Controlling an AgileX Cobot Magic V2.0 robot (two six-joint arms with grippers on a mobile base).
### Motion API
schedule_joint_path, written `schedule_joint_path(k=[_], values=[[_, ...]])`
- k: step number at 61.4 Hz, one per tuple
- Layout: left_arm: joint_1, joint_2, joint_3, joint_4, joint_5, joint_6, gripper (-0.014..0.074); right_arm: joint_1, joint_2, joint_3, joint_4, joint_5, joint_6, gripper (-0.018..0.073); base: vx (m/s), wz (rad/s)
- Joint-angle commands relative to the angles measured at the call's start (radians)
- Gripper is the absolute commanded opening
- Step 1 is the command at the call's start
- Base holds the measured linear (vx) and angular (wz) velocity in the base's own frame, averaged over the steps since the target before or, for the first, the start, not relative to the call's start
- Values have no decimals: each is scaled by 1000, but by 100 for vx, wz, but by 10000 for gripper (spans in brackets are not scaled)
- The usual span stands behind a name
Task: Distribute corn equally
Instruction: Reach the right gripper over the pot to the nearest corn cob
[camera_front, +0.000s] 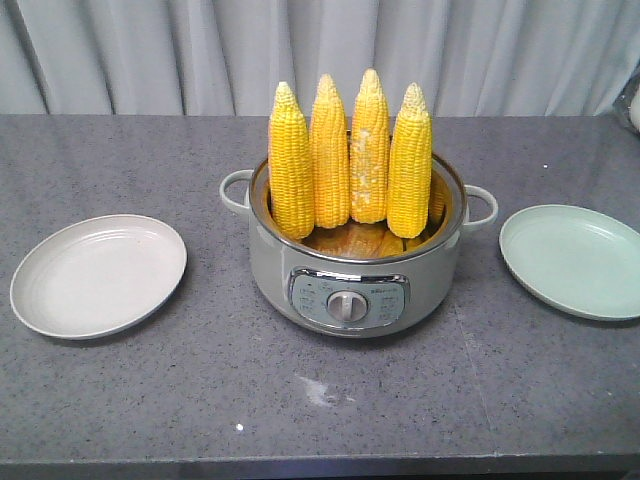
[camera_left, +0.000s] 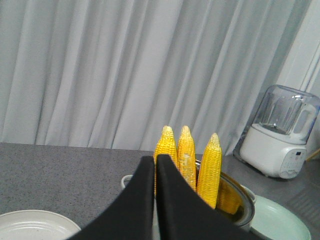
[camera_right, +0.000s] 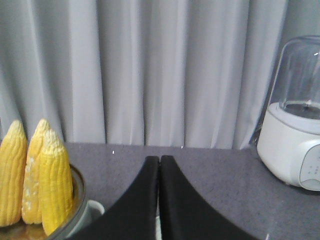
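Your pot (camera_front: 300, 265) sits mid-table (camera_front: 300, 410) with all the corn (camera_front: 330, 160) standing in it, four cobs tips up along the back rim. The patchy cob (camera_front: 370, 160) is third from the left. The grey plate (camera_front: 98, 275) to the left and the green plate (camera_front: 575, 260) to the right hold nothing.

Left hand (camera_left: 155, 159) is clenched on nothing, with the corn just beyond its tips, not touching. Right hand (camera_right: 159, 159) is clenched too, with the corn off to its left. A blender (camera_left: 280, 135) stands at the far right, past the green plate.
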Motion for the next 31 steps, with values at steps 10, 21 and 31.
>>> schedule_joint_path(k=[10, 21, 31], values=[[-7, 196, -161, -31, 18, 77, -7, -2, 153, -158, 545, 237, -645, -1, 0, 0], [-7, 283, -210, -30, 94, 77, -7, -3, 186, -159, 881, 246, -1039, 43, 0, 0], [-7, 304, -213, -29, 102, 113, -7, -3, 208, -159, 1011, 250, -1171, 232, 0, 0]])
